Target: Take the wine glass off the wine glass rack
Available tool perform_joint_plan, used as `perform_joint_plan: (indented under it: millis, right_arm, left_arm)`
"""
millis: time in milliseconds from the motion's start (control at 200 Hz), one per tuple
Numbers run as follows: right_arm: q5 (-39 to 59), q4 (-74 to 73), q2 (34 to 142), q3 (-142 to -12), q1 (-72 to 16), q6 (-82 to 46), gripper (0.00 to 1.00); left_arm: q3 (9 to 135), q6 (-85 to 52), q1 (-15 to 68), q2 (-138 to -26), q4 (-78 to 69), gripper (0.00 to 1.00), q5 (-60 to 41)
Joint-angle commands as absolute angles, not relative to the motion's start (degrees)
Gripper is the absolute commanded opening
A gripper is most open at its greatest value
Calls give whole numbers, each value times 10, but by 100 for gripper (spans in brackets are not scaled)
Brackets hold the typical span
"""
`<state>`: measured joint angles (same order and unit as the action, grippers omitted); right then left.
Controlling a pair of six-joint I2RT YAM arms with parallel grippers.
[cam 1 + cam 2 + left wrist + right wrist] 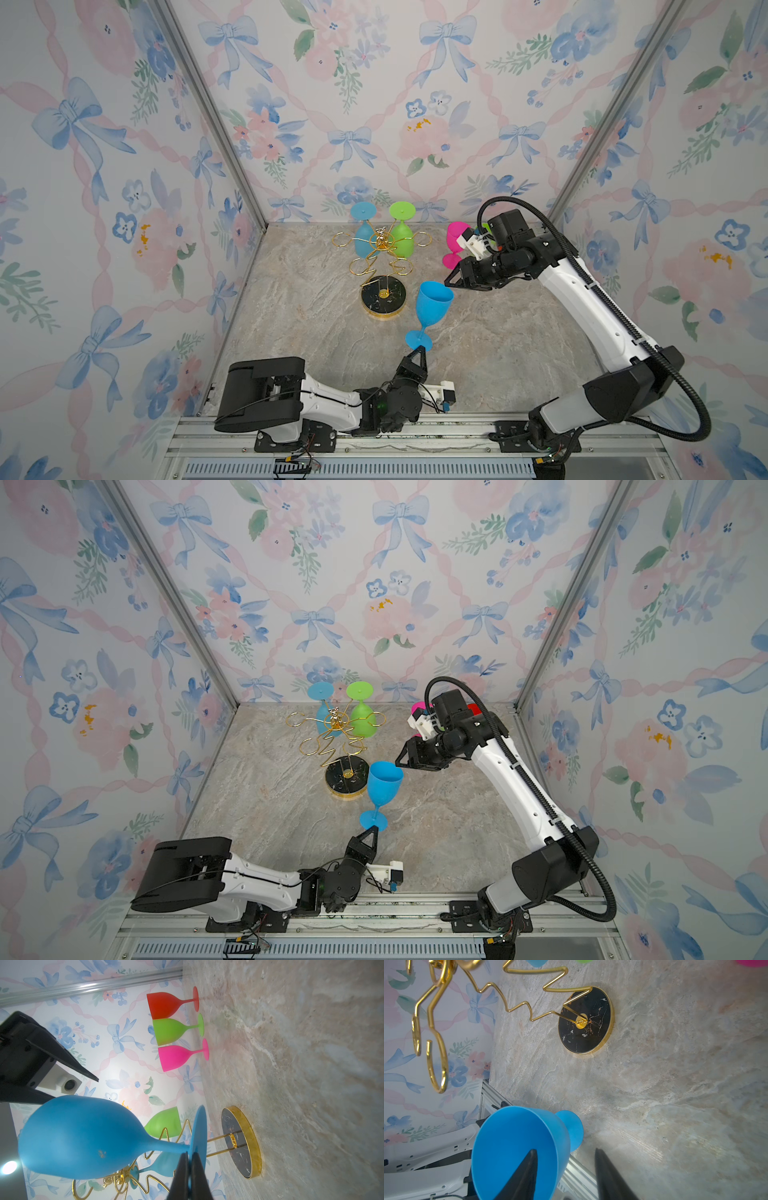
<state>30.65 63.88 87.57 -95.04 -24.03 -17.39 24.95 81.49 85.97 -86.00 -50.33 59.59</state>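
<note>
Our left gripper [419,351] [372,831] [189,1155] is pressed together on the flat round foot of the bright blue matte wine glass [434,303] [384,787] [83,1136] [517,1142]. It pinches the disc at its near edge. The glass rises from that gripper bowl-up and leans a little, its mouth tipped toward our right gripper [448,284] [399,764] [565,1149]. It hangs free of the gold wire wine glass rack with its round black marbled, gold-rimmed base [383,296] [347,777] [241,1142] [585,1020], and its foot looks raised off the grey marbled counter [311,353].

Our right gripper is spread and straddles the bowl's rim. In the right wrist view one black finger sits inside the bowl and the other outside it, with a gap showing between the outer finger and the wall.

The rack stands just beyond the held glass, farther out from our left gripper and to the inner side of our right one. A pale blue glass [365,241] and a lime green glass [402,241] hang upside down from its far loops. Behind our right gripper's wrist, a pink glass [455,237] [178,1056] stands upright on the counter. The left wrist view shows a second green glass [172,1031] and a red glass [166,1005] in line with it.
</note>
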Motion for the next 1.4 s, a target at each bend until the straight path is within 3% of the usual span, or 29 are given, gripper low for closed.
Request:
perform_joint_plan:
  millis: [0,340,1395]
  right_arm:
    - [320,665,883,-972,-252,-161,45]
    - [331,685,900,-980,-257,-151,34]
    - [365,707,918,-962,-285,-139,20]
  left_arm:
    - [243,829,863,-863,-531,0,602]
    - [235,861,863,-861,-554,0,607]
    - [187,919,861,-824,-591,0,610]
